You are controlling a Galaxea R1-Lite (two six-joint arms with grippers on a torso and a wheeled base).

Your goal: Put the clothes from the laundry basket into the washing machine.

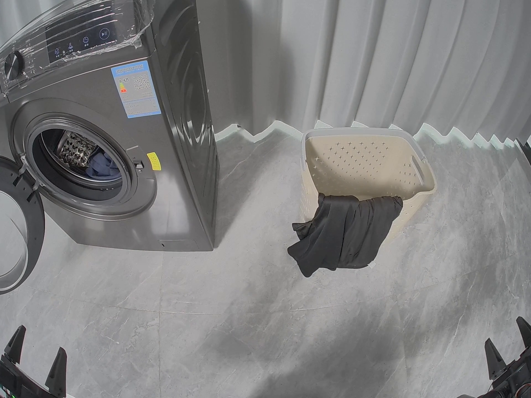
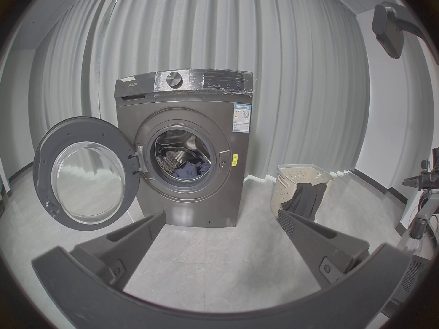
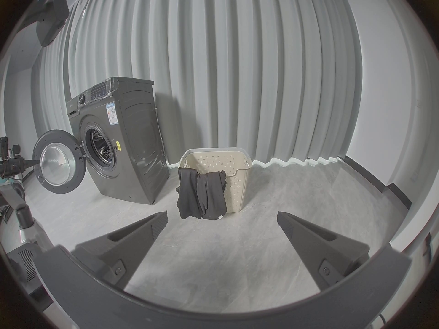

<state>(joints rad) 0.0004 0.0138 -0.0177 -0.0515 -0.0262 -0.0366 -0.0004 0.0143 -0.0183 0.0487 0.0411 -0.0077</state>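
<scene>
A beige laundry basket [image 1: 409, 156] stands on the floor to the right of the grey washing machine [image 1: 121, 139]. A dark garment [image 1: 345, 230] hangs over the basket's near rim, its lower end down at the floor. The machine's round door [image 1: 14, 233] is swung wide open, and a blue garment [image 1: 102, 166] lies inside the drum. My left gripper [image 1: 34, 355] is open low at the near left, far from both. My right gripper [image 1: 509, 345] is open at the near right. In the wrist views both grippers [image 2: 222, 220] [image 3: 222, 220] hold nothing.
White curtains [image 1: 359, 45] hang along the back wall behind machine and basket. Grey tiled floor [image 1: 249, 316] stretches between me and them. A low dark skirting runs along the right wall [image 3: 375, 179].
</scene>
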